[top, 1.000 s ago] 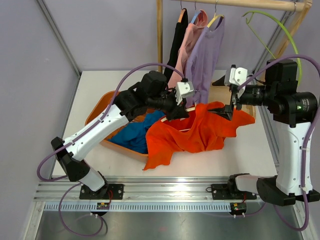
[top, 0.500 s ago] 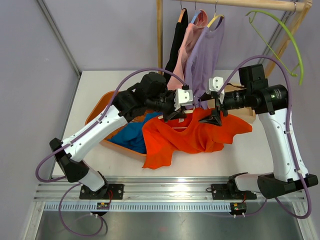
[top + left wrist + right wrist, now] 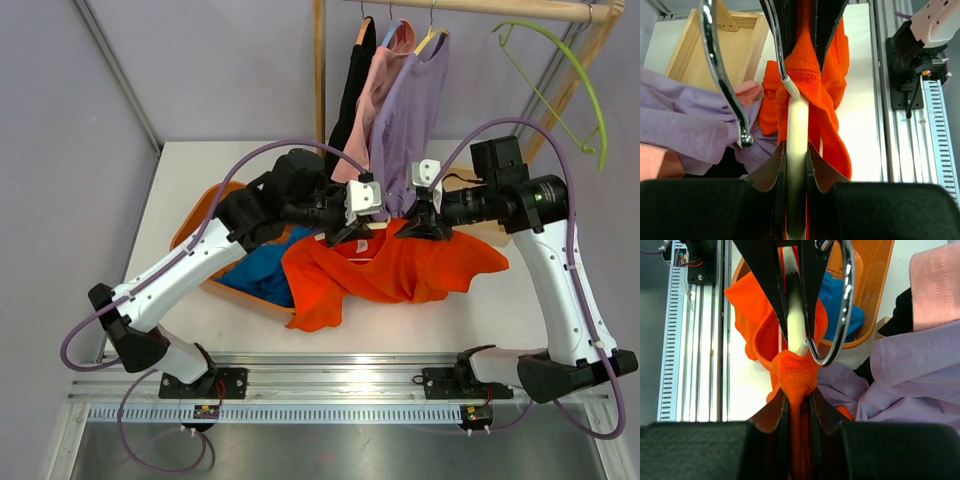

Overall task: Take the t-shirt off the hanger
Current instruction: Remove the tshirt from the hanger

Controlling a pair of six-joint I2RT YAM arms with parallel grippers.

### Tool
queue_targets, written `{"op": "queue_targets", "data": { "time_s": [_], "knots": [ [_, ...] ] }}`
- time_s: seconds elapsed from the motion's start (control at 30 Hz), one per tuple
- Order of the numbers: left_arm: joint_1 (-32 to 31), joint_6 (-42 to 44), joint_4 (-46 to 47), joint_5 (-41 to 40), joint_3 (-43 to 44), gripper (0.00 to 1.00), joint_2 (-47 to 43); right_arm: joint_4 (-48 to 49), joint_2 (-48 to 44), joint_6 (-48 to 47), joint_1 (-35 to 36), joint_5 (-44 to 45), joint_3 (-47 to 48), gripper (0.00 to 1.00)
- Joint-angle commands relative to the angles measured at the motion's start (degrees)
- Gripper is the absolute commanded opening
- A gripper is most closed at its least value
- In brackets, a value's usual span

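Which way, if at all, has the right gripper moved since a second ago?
Yes: the right gripper went left, toward the wooden post, onto the t-shirt.

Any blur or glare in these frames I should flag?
Top external: evenly lit, sharp, only soft shadows beside the t-shirt. Left wrist: bottom foreground blurred and dark; glare streaks the hanger hook. Right wrist: same foreground blur; the hanger hook glints.

Most of hanger [image 3: 797, 127] inside t-shirt [image 3: 835, 85]

left arm [image 3: 190, 265]: white shells, black joints | right arm [image 3: 565, 290]: same, black motor housing | cables [image 3: 290, 143]: purple, loose loops | bases [image 3: 205, 382]: black flat plates | left hand [image 3: 796, 147], right hand [image 3: 799, 399]: black fingers, brown pads
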Motion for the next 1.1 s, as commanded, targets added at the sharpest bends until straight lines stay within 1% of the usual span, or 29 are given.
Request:
{"op": "queue_targets", "data": {
  "time_s": [0.0,0.03,0.07,0.1,0.13,0.17,0.2,0.23,0.27,0.3,0.33,0.37,0.4,0.43,0.5,0.53,0.63,0.73,0.77,0.8,0.9,1.07],
  "knots": [
    [0.2,-5.6,13.0,-4.1,-2.1,0.07,-5.5,-11.6,-4.4,2.6,0.6,-1.6,-1.5,0.0],
    [0.2,-9.8,15.4,-6.0,-2.8,0.2,-6.2,-10.8,-6.3,5.5,0.6,-0.6,-2.9,0.0],
    [0.2,-12.5,16.7,-8.4,-3.4,0.37,-7.1,-9.6,-7.3,7.5,0.5,0.5,-3.6,0.0],
    [0.3,-15.0,17.6,-12.8,-3.9,0.53,-8.0,-6.6,-8.3,10.0,0.5,3.5,-4.6,0.0],
    [0.4,-19.1,18.3,-14.7,-4.1,0.66,-9.8,-3.3,-10.5,14.8,0.5,5.0,-6.4,0.0],
    [0.4,-21.0,18.6,-16.6,-4.7,0.74,-10.8,-1.3,-11.6,17.8,0.4,6.5,-7.5,0.0],
    [0.5,-23.1,19.0,-20.8,-4.9,0.77,-11.8,1.1,-12.9,25.2,0.4,10.0,-9.6,0.0],
    [0.6,-28.0,18.7,-23.3,-5.3,0.79,-13.4,2.9,-15.1,28.3,0.3,11.7,-10.6,0.0],
    [0.6,-30.7,18.1,-28.5,-5.5,0.81,-14.0,6.2,-16.1,30.9,0.3,12.8,-11.7,0.0],
    [0.8,-33.4,17.2,-30.9,-5.9,0.81,-14.4,7.9,-17.3,33.5,0.3,14.9,-13.4,0.0],
    [0.9,-40.0,14.5,-34.5,-6.0,0.81,-14.8,9.8,-19.4,39.3,0.4,16.4,-14.3,0.0],
    [1.3,-43.2,12.8,-36.8,-6.2,0.81,-14.7,13.0,-20.2,42.1,0.3,18.3,-15.1,0.0],
    [1.3,-46.1,11.2,-39.7,-6.4,0.8,-14.6,14.0,-20.7,45.7,0.3,21.2,-16.1,0.0],
    [1.3,-52.0,8.2,-41.1,-6.8,0.78,-14.3,14.7,-21.3,46.8,0.3,22.7,-16.4,0.0],
    [1.3,-58.4,6.3,-43.4,-7.8,0.76,-14.1,16.1,-21.4,48.9,0.3,26.4,-17.2,0.0],
    [1.3,-63.3,5.6,-43.4,-8.8,0.75,-13.7,16.6,-21.6,49.1,0.3,27.2,-17.7,0.0],
    [1.3,-71.3,4.8,-43.1,-9.3,0.74,-12.0,18.6,-21.8,50.5,0.3,28.0,-18.6,0.0],
    [1.3,-75.7,1.4,-42.5,-7.0,0.74,-8.4,19.4,-21.6,51.5,0.4,27.5,-19.2,0.0],
    [1.3,-76.8,-0.1,-42.7,-4.5,0.72,-7.2,20.0,-21.6,51.7,0.3,27.8,-19.2,0.0],
    [1.3,-79.2,-3.5,-42.9,-3.0,0.71,-4.8,20.3,-21.6,51.8,0.3,27.9,-19.4,0.0],
    [0.7,-81.3,-8.4,-43.2,2.1,0.63,-0.1,21.3,-21.8,52.1,0.3,27.8,-19.6,0.0],
    [-0.4,-81.9,-8.6,-43.0,4.1,0.61,3.1,21.9,-21.9,52.6,0.3,27.4,-19.7,0.0]
  ]
}}
